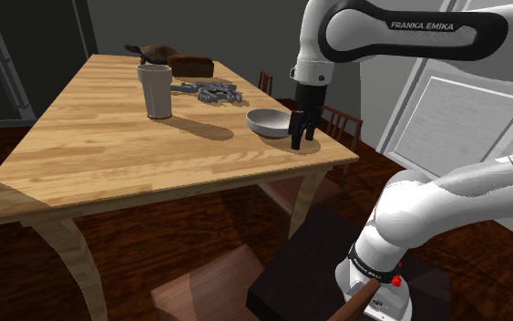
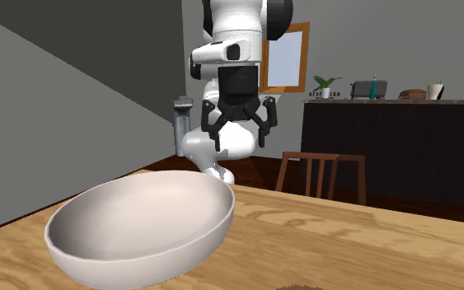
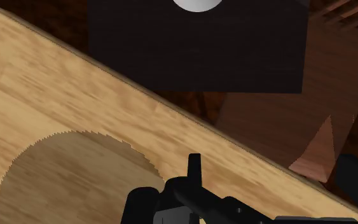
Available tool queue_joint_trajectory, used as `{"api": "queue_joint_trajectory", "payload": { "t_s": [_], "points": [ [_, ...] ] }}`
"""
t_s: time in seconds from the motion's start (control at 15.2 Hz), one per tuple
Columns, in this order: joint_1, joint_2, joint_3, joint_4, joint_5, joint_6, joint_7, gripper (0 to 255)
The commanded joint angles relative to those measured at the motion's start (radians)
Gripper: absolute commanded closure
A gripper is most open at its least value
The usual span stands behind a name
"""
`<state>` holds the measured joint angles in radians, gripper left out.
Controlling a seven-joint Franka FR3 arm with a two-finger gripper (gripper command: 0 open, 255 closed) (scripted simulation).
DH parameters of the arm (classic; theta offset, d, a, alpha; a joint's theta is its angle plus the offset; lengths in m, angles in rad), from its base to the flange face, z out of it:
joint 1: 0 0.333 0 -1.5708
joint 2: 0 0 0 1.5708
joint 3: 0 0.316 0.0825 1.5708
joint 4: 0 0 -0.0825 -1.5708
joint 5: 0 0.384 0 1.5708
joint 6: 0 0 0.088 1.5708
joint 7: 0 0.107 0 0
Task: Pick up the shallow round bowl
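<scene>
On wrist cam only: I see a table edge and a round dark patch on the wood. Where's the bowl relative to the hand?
Observer: The shallow bowl sits just to the shoulder view's left of the hand, near the stand-side edge of the table.
Operator: Hand open?
Observer: Yes. The second exterior view shows it spread apart with nothing held.
Operator: Anything else nearby?
Observer: A pale tall cup stands farther to the shoulder view's left, apart from the bowl.
</scene>
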<state>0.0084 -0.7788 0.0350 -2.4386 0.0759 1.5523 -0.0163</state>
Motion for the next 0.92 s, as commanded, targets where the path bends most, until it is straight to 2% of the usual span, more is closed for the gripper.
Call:
{"api": "queue_joint_trajectory", "payload": {
  "t_s": [0.0,0.46,0.86],
  "points": [
    [0.0,0.0,0.0,0.0,0.0,0.0,0.0,0],
    [-0.005,0.237,-0.021,0.186,-0.08,0.104,-0.101,0],
    [-0.005,0.429,-0.029,0.378,-0.132,0.153,-0.173,0]
  ]
}}
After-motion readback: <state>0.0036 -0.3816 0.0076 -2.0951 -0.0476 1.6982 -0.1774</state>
